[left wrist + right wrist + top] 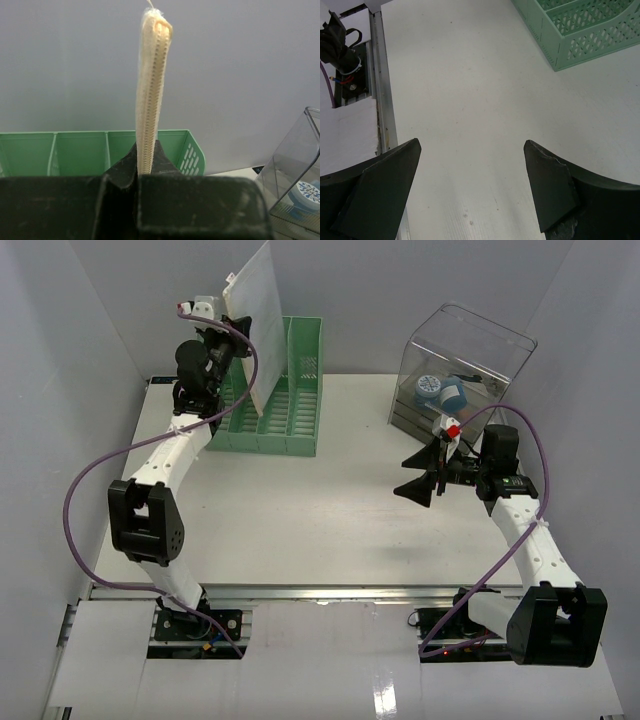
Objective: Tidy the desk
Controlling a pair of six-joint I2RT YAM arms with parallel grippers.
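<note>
White tabletop [330, 510] spanning the view beneath both arms, clear bin [462, 365] at its far right, green file rack [292, 420] far left, flat white pad [252, 330] upright over the rack, left hand [146, 172] clenched on its edge, right hand [471, 147] released above the tabletop.
</note>
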